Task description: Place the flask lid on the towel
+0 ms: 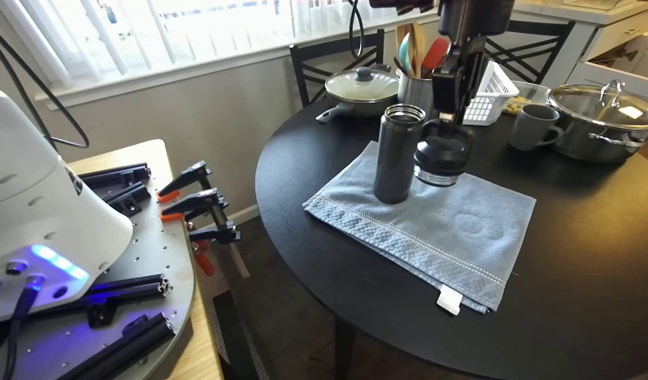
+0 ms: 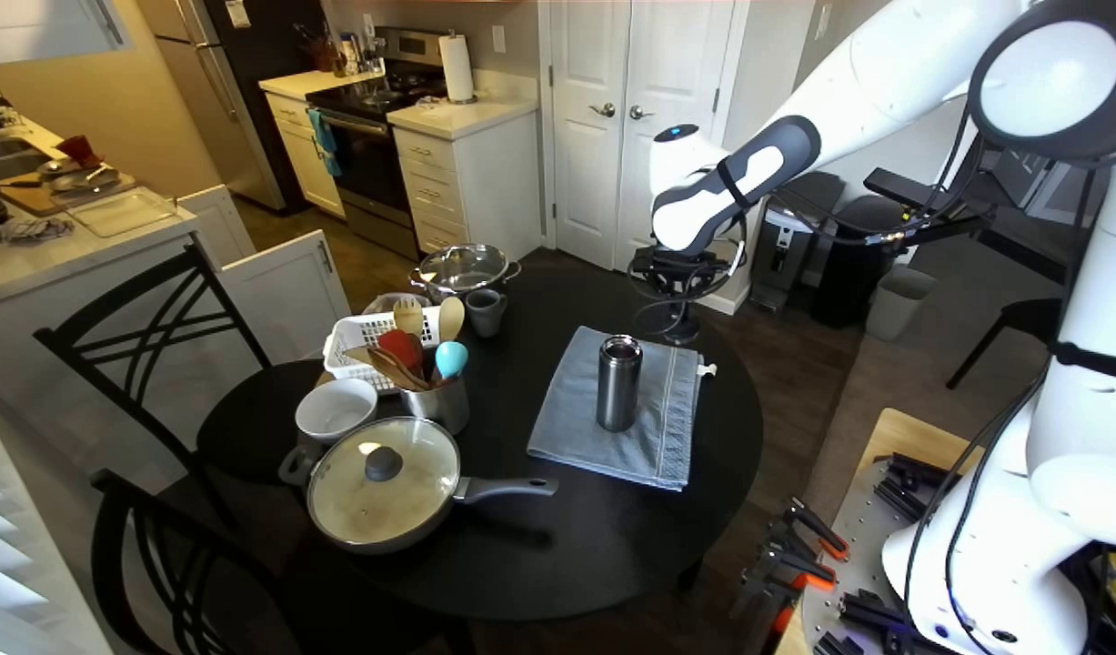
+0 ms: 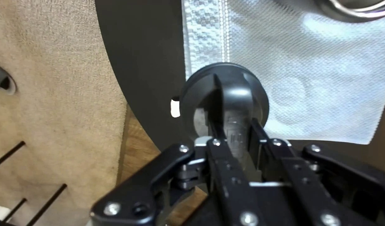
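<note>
The flask lid, a black rounded cap with a loop handle, hangs upright in the air from my gripper. My gripper is shut on the loop handle, one finger on each side of it. In the wrist view the lid overlaps the towel's edge near the white tag. The lid also shows beyond the towel's tagged side in an exterior view. The grey-blue towel lies flat on the black table; it shows in an exterior view and the wrist view.
The dark grey flask stands upright and open on the towel; it also shows in an exterior view. Around the table stand a lidded pan, a utensil holder, a white basket, a mug and a pot.
</note>
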Robot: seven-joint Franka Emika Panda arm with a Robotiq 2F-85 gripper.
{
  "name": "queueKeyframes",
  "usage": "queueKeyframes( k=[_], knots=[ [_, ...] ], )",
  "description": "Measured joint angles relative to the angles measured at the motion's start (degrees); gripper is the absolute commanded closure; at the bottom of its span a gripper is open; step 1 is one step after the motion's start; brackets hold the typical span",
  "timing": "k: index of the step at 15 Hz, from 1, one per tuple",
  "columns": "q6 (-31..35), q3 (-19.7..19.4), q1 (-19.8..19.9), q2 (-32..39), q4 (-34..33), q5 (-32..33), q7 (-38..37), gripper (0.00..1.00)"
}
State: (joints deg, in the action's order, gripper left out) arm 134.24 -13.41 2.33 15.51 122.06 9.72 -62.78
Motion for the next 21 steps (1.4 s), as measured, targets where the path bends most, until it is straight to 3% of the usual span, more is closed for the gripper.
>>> queueKeyframes(
  k=[7, 14, 21],
  knots=[
    [0.54, -2.63, -0.3, 7.73, -1.67, 0.11, -11.08, 0.94],
    [0.61, -4.67, -2.78, 14.34, -8.58, 3.59, -22.57, 0.94],
    [2.56, -4.33, -4.15, 18.03, -12.18, 3.64, -30.51, 0.94]
  ],
)
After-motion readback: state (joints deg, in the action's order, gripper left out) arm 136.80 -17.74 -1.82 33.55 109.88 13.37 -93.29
